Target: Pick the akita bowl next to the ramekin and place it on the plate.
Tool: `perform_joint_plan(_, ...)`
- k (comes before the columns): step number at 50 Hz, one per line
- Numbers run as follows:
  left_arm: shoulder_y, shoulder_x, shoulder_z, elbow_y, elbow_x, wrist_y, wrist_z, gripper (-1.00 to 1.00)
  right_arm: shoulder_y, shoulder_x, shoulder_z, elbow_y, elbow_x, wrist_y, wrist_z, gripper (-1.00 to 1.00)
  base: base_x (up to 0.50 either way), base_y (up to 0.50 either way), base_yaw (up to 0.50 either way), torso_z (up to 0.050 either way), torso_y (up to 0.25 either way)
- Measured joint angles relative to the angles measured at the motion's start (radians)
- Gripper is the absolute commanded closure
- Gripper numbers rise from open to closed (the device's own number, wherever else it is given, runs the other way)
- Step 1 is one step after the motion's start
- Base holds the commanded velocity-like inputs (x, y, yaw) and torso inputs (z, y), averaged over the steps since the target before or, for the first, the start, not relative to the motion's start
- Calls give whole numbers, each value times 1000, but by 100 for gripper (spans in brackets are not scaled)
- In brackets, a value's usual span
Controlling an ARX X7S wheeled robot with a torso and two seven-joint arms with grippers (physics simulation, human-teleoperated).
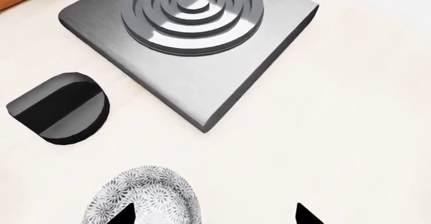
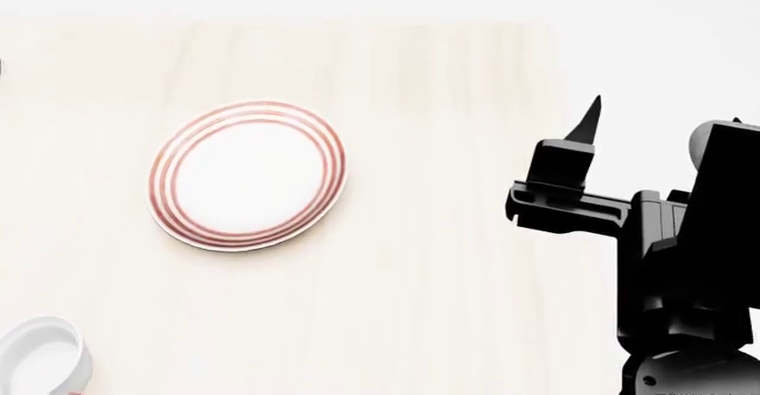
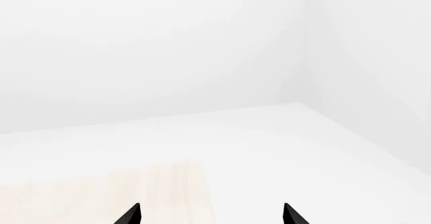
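Head view: plate (image 2: pixel 247 174) sits left of centre on the bench (image 2: pixel 451 261); ramekin (image 2: pixel 42 358) is cut off at the lower left corner; no patterned bowl in this frame.
Right hand (image 2: pixel 590 121): raised at the right of the head view, one dark fingertip pointing up; in the right wrist view both tips show at the bottom edge, spread apart, nothing between them, facing blank wall and the far bench edge.
Left hand (image 1: pixel 214 218): only two black tips at the bottom edge of the left wrist view, spread apart, nothing held.
Akita bowl (image 1: pixel 145 196): grey floral bowl at the bottom of the left wrist frame, left of centre; one tip overlaps its rim in the picture, the other is well clear on bare bench. Contact cannot be told.
Other items: steel burner slab (image 1: pixel 195 47) in the upper centre and a dark round knob (image 1: pixel 59 108) at mid left, both apart from the bowl.
Risk 1: bowl is off-centre between the tips, so closing now would likely clip or push the rim rather than grip it.
Risk 2: whether this bowl is the one beside the ramekin cannot be confirmed, since no view shows both.
Risk 3: the plate lies outside the left wrist view, so carrying blind could mean a tilted drop on the rim.
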Motion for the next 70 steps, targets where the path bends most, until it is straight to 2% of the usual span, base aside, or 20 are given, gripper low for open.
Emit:
perform_joint_plan(17,10,-3,2,5,-6,8,0,-100,-1,4,-3,3,5,-5,4,-100,0,0,0,0,-38)
perform_joint_plan(25,10,-6,6,6,-8,9,2,-100,-1,6,-4,4,8,-7,7,-100,0,0,0,0,-175)
perform_joint_plan(41,9,-10,11,4,-16,11,3,-100,-2,9,-7,5,13,-11,11,-100,0,0,0,0,-3)
perform_joint_plan(48,12,-14,12,5,-20,9,2,-100,-1,11,-8,6,15,-12,13,-100,0,0,0,0,-175)
perform_joint_plan(70,19,-25,17,7,-30,9,-1,-100,-2,15,-12,8,23,-17,19,-100,0,0,0,0,0)
